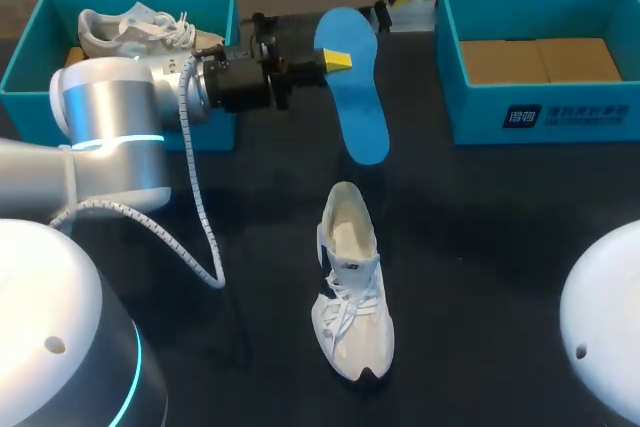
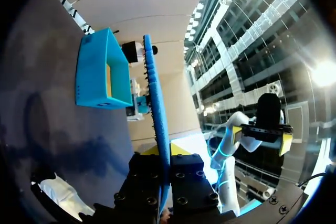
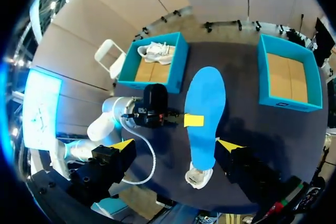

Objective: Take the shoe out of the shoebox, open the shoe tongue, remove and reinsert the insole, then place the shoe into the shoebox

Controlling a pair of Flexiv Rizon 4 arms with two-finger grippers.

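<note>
The flat blue foam insole (image 2: 156, 114) sits clenched edge-on in your left fingers (image 1: 338, 59). They grip it by one side near its far end, and the rest hangs free above the dark counter (image 1: 500, 247). Just beyond its lower end the white lace-up sneaker (image 1: 350, 287) stands on the counter, held by nothing. Your right fingers (image 3: 122, 144) are spread wide and grasp nothing, high above it all. Further out, the left teal cardboard shoebox (image 1: 30, 57) holds a second white sneaker (image 1: 140, 27), and the right teal cardboard shoebox (image 1: 455, 67) shows its brown floor. Watch the reinsertion. The limp insole may buckle against the collar and shove the loose sneaker, or twist out of that one-sided grip.
</note>
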